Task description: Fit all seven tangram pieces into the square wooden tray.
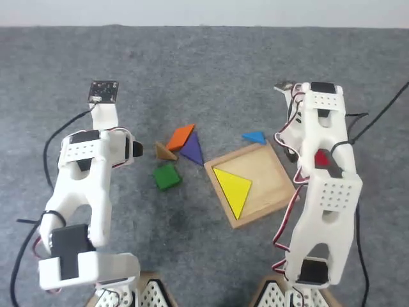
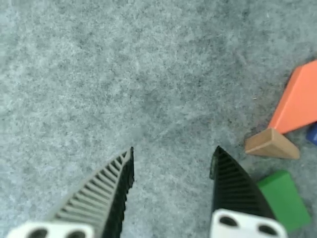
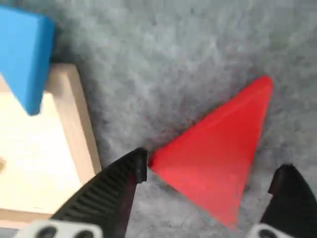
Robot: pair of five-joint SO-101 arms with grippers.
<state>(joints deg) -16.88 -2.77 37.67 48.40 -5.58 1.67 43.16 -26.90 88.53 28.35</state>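
Note:
The square wooden tray (image 1: 271, 167) lies right of centre with a yellow triangle (image 1: 234, 187) inside it. A small blue triangle (image 1: 255, 137) rests just beyond its far corner, also seen as the blue triangle (image 3: 24, 52) beside the tray rim (image 3: 79, 124). A red triangle (image 3: 218, 153) lies flat on the carpet between the fingers of my open right gripper (image 3: 213, 181); part of the red triangle (image 1: 321, 158) peeks through the right arm. Orange (image 1: 180, 136), purple (image 1: 192, 148), tan (image 1: 165, 152) and green (image 1: 167, 176) pieces cluster left of the tray. My left gripper (image 2: 173, 168) hangs open over bare carpet beside the tan piece (image 2: 271, 144).
Grey carpet covers the whole table (image 1: 204, 70). The two arm bases (image 1: 153, 294) stand at the near edge. Open carpet stretches behind the pieces and between the arms.

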